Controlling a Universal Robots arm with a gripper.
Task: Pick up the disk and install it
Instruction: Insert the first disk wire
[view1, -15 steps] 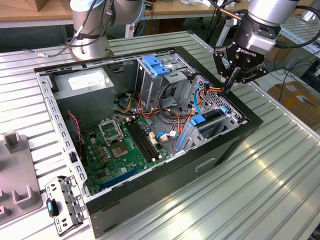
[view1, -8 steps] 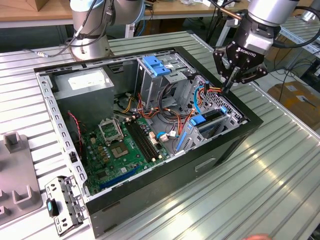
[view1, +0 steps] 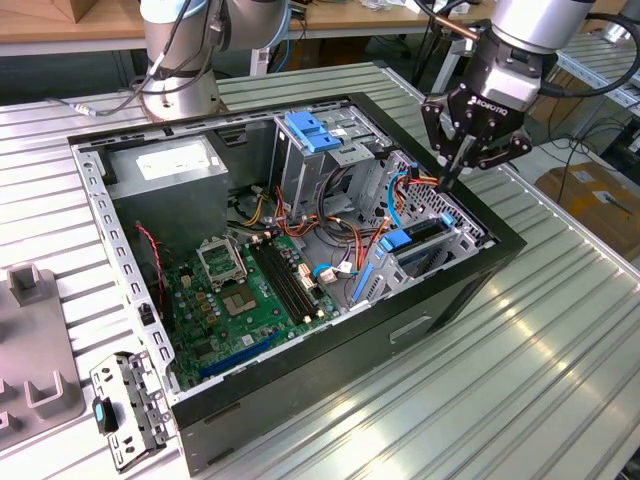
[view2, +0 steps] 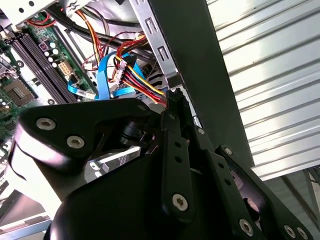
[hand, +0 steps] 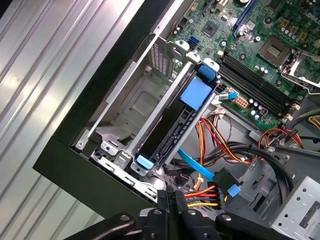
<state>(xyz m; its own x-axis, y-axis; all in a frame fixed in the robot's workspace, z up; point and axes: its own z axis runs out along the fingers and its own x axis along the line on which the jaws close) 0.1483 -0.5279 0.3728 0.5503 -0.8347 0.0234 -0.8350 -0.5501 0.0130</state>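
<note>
1. Black and metal, my claw (view1: 452, 178) hangs over the open computer case (view1: 300, 395), at the corner on the exterior view's right, its tips down among the coloured power wires (hand: 202, 192).
2. My fingers (view2: 172, 150) are drawn together into a narrow point; whether they pinch a connector between them I cannot tell.
3. The disk (hand: 172, 132) sits edge-up in the drive bay (hand: 135, 117) at that same corner of the case, just beside my claw and apart from it. Its blue plastic tabs (hand: 196, 93) show along the upper edge.
4. A flat blue data cable (hand: 197, 167) runs from beside the disk toward a black plug (hand: 226, 179) near my fingertips.
5. In the exterior view the green motherboard (view1: 245, 295) covers the case floor, a grey power supply box (view1: 165, 170) fills the far corner, and a blue-topped drive cage (view1: 315, 140) stands at the far side.
6. The case rests on a ribbed aluminium table (view1: 520, 380), with a small metal bracket (view1: 125, 410) lying beside it.
</note>
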